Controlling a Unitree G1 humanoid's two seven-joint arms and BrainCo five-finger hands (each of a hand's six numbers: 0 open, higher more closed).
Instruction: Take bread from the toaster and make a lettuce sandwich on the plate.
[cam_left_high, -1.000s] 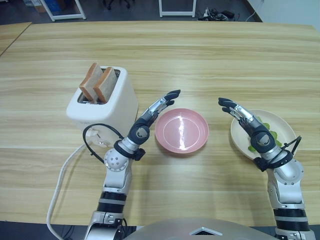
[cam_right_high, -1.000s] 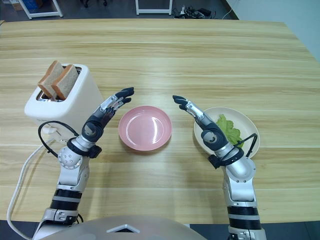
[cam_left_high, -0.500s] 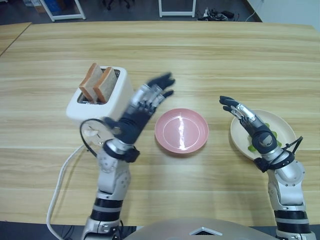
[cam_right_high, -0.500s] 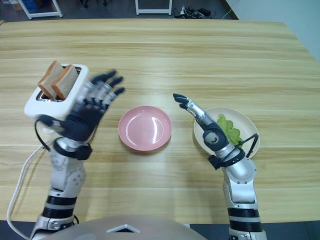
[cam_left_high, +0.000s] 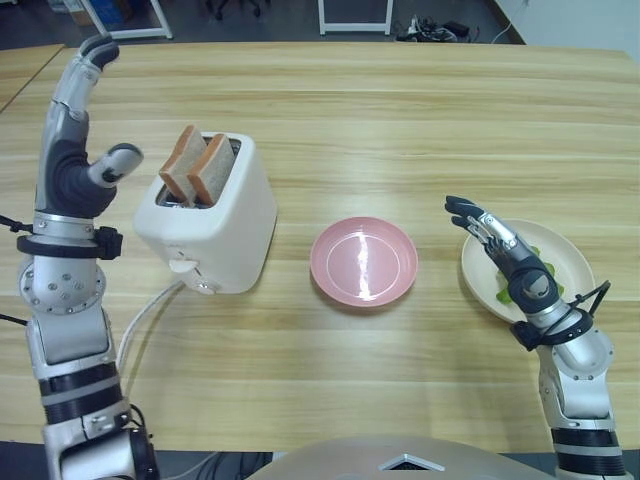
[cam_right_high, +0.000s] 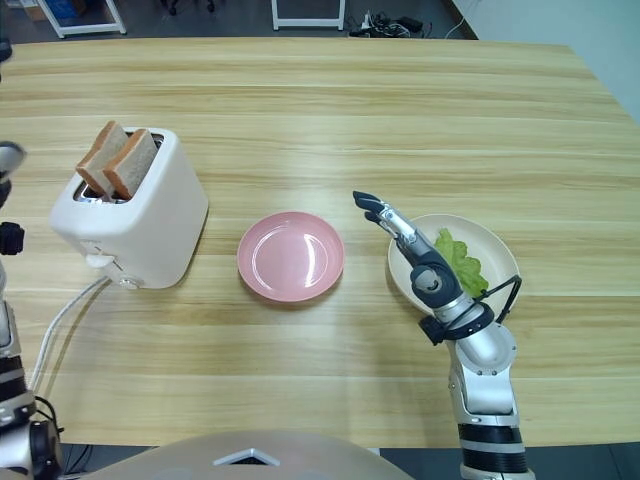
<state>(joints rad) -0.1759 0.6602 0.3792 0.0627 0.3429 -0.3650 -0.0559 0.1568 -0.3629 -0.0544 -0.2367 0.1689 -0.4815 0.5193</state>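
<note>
1. Bread slices (cam_left_high: 198, 166) stand in the toaster (cam_left_high: 222, 225), lower halves hidden.
2. Left hand (cam_left_high: 68, 168) hovers left of the toaster, fingers spread, empty.
3. Right hand (cam_left_high: 510, 262), well right of it, fingers apart, half-hides lettuce (cam_right_high: 465, 262).

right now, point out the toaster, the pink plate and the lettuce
toaster (cam_left_high: 215, 225), left eye view, its white side wall
pink plate (cam_left_high: 363, 262), left eye view, bare middle of the dish
lettuce (cam_right_high: 464, 265), right eye view, middle of the green leaf
</note>
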